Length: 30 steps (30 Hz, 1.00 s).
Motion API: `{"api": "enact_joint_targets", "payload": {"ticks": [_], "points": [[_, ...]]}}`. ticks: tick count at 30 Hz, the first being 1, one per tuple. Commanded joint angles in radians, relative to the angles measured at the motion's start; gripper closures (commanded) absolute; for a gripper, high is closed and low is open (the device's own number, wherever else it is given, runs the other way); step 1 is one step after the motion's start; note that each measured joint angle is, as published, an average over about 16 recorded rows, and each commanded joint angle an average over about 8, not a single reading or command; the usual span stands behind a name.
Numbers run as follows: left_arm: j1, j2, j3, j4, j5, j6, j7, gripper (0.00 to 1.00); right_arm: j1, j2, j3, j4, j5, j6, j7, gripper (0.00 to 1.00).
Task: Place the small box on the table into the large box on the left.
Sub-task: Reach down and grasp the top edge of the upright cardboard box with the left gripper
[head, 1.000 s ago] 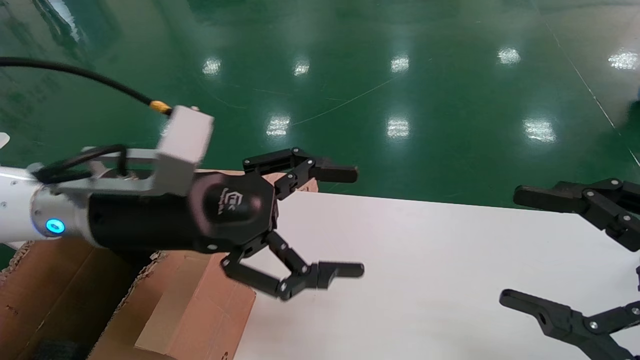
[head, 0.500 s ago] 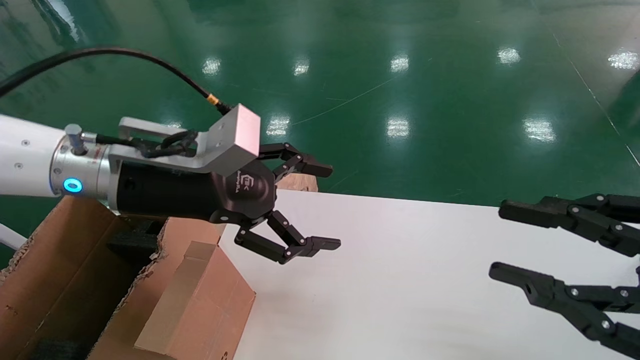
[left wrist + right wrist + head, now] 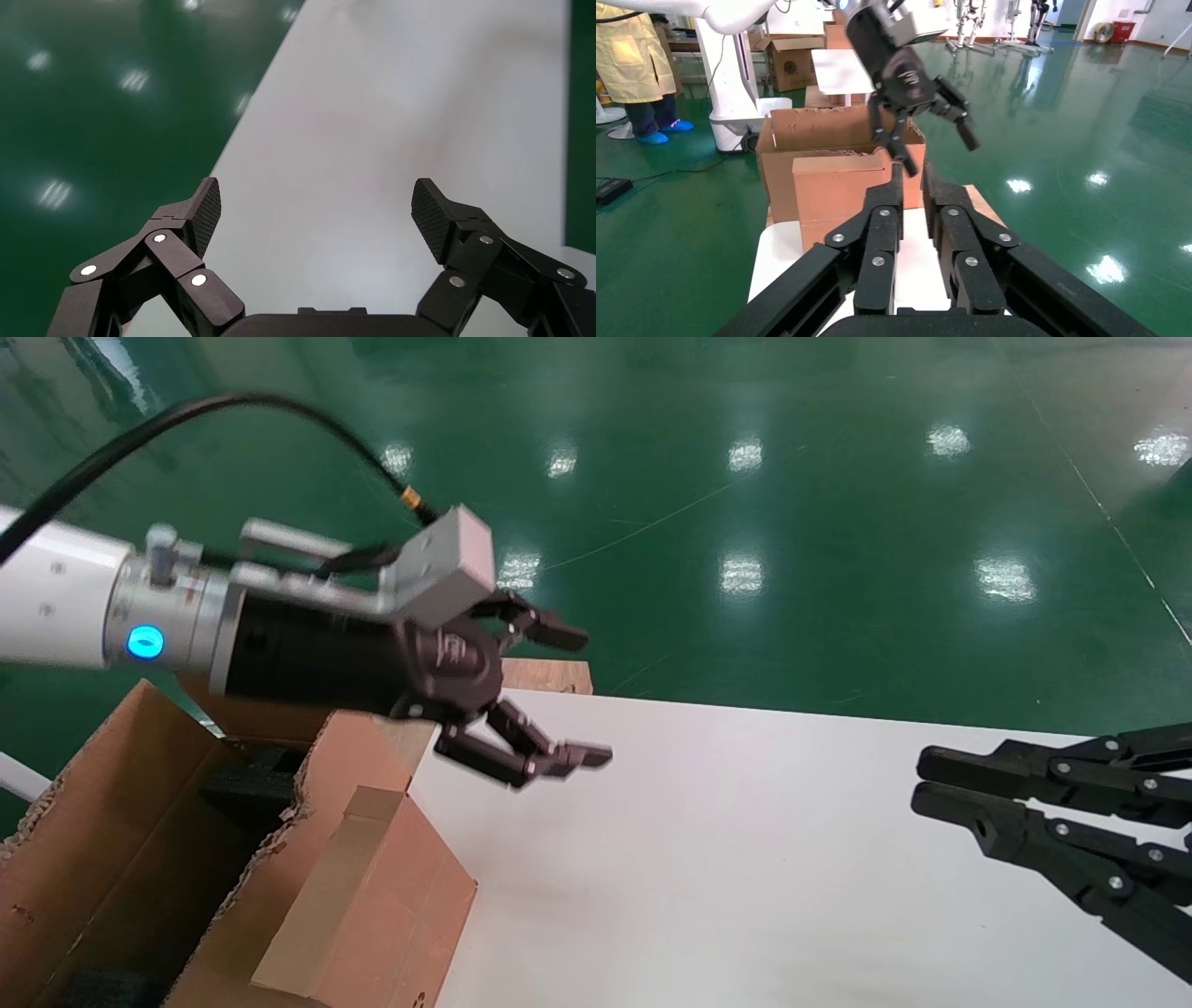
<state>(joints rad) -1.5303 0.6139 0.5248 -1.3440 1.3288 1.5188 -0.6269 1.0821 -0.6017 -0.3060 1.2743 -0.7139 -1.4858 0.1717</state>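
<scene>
Left gripper (image 3: 573, 696) spread wide and holding nothing, hovering above the far left corner of the table (image 3: 745, 859), just beside the large box (image 3: 307, 877). From the left wrist view, both ribbed fingertips (image 3: 208, 209) apart over bare white tabletop (image 3: 365, 161) and green floor (image 3: 105, 105). Right gripper (image 3: 922, 780) at the right edge of the table, fingers drawn almost together around nothing; from the right wrist view only a thin gap between the two fingers (image 3: 884, 225).

Large box at the table's left, torn flaps open, dark foam (image 3: 237, 784) inside. Right wrist view adds what the head view lacks: a person in a yellow coat (image 3: 631, 53) well behind.

Small box on the table against the large box's right side.
</scene>
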Motion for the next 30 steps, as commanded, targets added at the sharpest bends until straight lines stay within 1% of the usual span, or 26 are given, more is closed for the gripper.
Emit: {"api": "enact_joint_targets", "payload": {"ticks": [1,5,8,10,16,18,20,22,25,30], "points": [[-0.045,0.014,0.021,-0.004,0.055,0.010,-0.067,0.00,0.000,0.000,0.000,0.000,0.000,0.000,0.000,1.00],[-0.125,0.045,0.097,-0.004,0.124,0.051,-0.181,0.00,0.000,0.000,0.000,0.000,0.000,0.000,0.000,1.00],[-0.164,0.059,0.150,-0.003,0.149,0.068,-0.232,0.00,0.000,0.000,0.000,0.000,0.000,0.000,0.000,1.00],[-0.176,0.063,0.170,-0.003,0.153,0.073,-0.244,0.00,0.000,0.000,0.000,0.000,0.000,0.000,0.000,1.00],[-0.182,0.068,0.187,0.008,0.157,0.063,-0.245,0.00,0.000,0.000,0.000,0.000,0.000,0.000,0.000,1.00],[-0.194,0.078,0.202,0.011,0.173,0.056,-0.263,0.00,0.000,0.000,0.000,-0.001,0.000,0.000,0.000,1.00],[-0.223,0.100,0.235,0.011,0.204,0.054,-0.306,0.00,0.000,0.000,0.000,-0.001,0.000,0.000,0.000,1.00],[-0.264,0.133,0.278,0.007,0.250,0.054,-0.368,0.00,0.000,0.000,0.000,-0.001,0.000,0.000,0.000,1.00],[-0.342,0.201,0.365,0.000,0.333,0.060,-0.486,0.00,0.000,0.000,-0.001,-0.001,0.000,0.000,-0.001,1.00],[-0.463,0.310,0.570,0.003,0.458,0.073,-0.694,0.00,0.000,0.000,-0.001,-0.001,0.001,0.000,-0.001,1.00]]}}
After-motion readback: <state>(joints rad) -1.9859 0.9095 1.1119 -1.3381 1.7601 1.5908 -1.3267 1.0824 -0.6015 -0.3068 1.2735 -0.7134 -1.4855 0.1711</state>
